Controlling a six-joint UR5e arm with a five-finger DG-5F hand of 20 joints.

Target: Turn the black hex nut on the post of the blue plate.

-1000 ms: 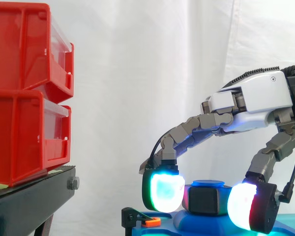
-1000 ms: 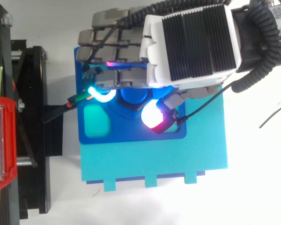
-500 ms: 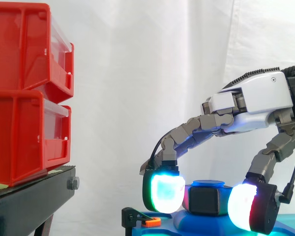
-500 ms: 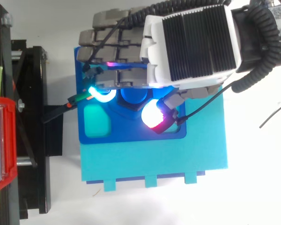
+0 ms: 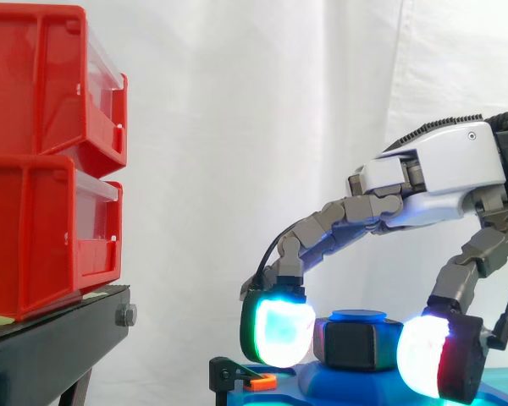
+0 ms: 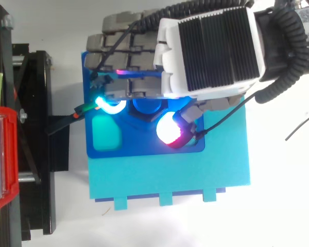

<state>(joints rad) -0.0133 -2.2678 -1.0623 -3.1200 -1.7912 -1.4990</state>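
Black hex nut (image 5: pixel 353 345): seated on the post (image 5: pixel 360 315) of the blue plate (image 6: pixel 139 146).
Hand (image 5: pixel 440 173): arched over it, glowing pads (image 5: pixel 279 334) parting from opposite sides, letting it go.
Red bins (image 5: pixel 42 161): stacked on black stand (image 5: pixel 59 338), well apart at left.

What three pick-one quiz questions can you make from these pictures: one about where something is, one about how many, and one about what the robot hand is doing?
1. Where do the red bins sit?
A) on the black stand
B) on the floor
C) on top of the arm

2. How many red bins are stacked in the side view?
A) one
B) two
C) four

3. What is the hand doing?
A) lying flat and open
B) opening its fingers around the black hex nut
C) holding a bin

Answers: 1 A, the bins rest on the stand at the left. 2 B, one bin sits on another. 3 B, glowing pads part from the nut's two sides above the blue plate.
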